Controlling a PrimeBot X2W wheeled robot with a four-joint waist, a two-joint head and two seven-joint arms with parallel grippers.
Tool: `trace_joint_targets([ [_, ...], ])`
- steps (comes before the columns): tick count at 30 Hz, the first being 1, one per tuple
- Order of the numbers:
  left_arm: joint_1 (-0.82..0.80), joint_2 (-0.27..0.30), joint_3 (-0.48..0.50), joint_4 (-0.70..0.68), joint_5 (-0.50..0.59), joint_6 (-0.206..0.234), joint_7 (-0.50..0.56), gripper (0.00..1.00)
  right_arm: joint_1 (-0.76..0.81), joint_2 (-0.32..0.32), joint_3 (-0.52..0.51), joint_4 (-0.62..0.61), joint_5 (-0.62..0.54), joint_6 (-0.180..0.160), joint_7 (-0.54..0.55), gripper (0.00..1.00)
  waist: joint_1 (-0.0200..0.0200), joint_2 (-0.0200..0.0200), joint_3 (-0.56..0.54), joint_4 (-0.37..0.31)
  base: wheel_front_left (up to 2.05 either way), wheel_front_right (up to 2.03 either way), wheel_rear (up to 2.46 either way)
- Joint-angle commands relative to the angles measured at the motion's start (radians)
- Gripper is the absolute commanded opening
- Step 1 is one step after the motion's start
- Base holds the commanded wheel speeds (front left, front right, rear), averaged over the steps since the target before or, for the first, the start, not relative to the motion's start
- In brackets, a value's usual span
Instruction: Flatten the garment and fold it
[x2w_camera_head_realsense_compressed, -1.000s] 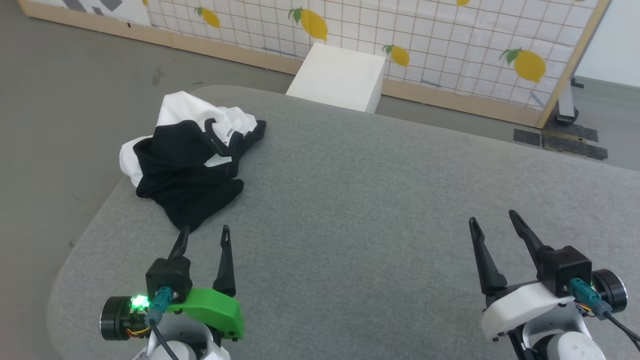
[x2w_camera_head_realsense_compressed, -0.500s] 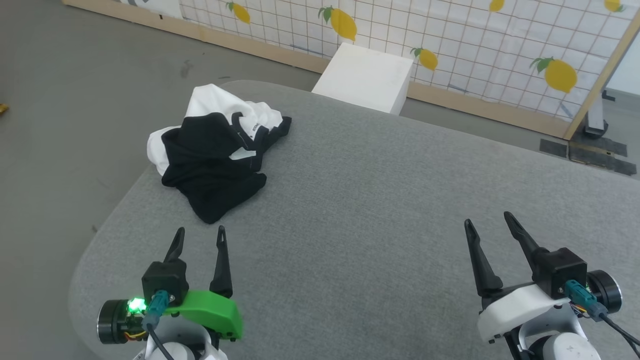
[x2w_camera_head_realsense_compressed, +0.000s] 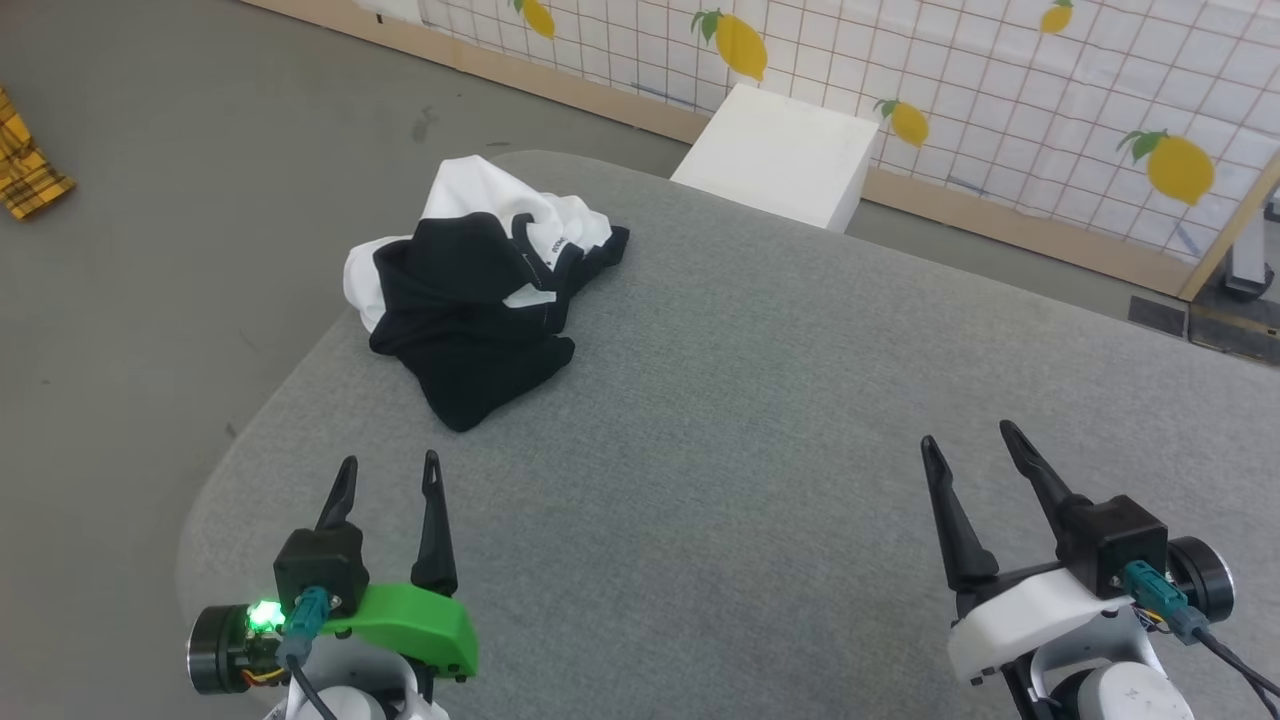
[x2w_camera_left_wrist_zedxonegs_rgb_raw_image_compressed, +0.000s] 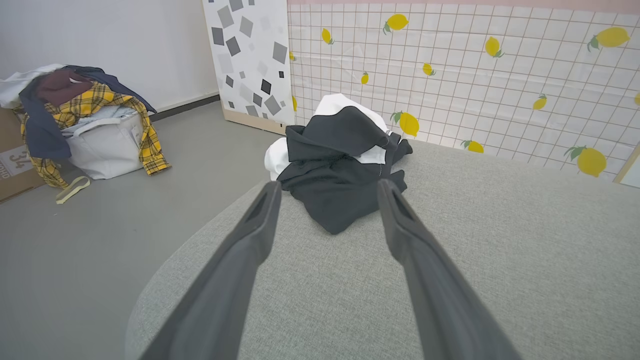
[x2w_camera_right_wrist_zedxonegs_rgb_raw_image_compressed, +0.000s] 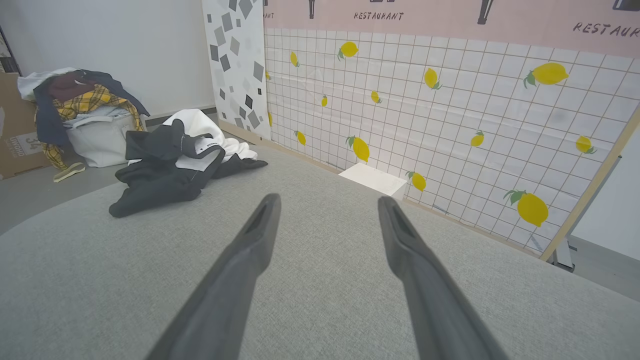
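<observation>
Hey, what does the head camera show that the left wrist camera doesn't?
Head view's own: the right pincer, open, and a white box beside the lemon screen. Left wrist view's own: a heap of clothes over a white bin, and a panel of grey squares. Shared: the crumpled garment, the grey table, the lemon screen and the open left pincer.

Item: long-sleeved shirt (x2w_camera_head_realsense_compressed: 470, 300), white body, black sleeves and shoulders. State: unfolded, crumpled in a loose heap, black cloth bunched over the white; white lettered neck band (x2w_camera_head_realsense_compressed: 553, 247) exposed near the top. Location: far-left corner of the grey padded table (x2w_camera_head_realsense_compressed: 760, 400) before me, white part at its rounded edge.
</observation>
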Motion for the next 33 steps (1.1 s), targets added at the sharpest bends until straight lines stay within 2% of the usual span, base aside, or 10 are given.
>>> trace_joint_targets([
  [1, 0.0, 0.009, -0.004, 0.006, -0.015, 0.009, -0.01, 1.0, -0.015, 0.002, 0.003, 0.006, 0.009, -0.001, -0.012, 1.0, 0.0, 0.0059, -0.001, 0.009, 0.0, 0.0, 0.0],
  [33, 0.002, 0.047, -0.044, 0.051, -0.076, 0.063, -0.08, 1.0, -0.022, 0.002, 0.01, 0.049, 0.026, -0.002, -0.064, 1.0, 0.0, 0.0081, -0.007, 0.149, 0.0, 0.0, 0.0],
])
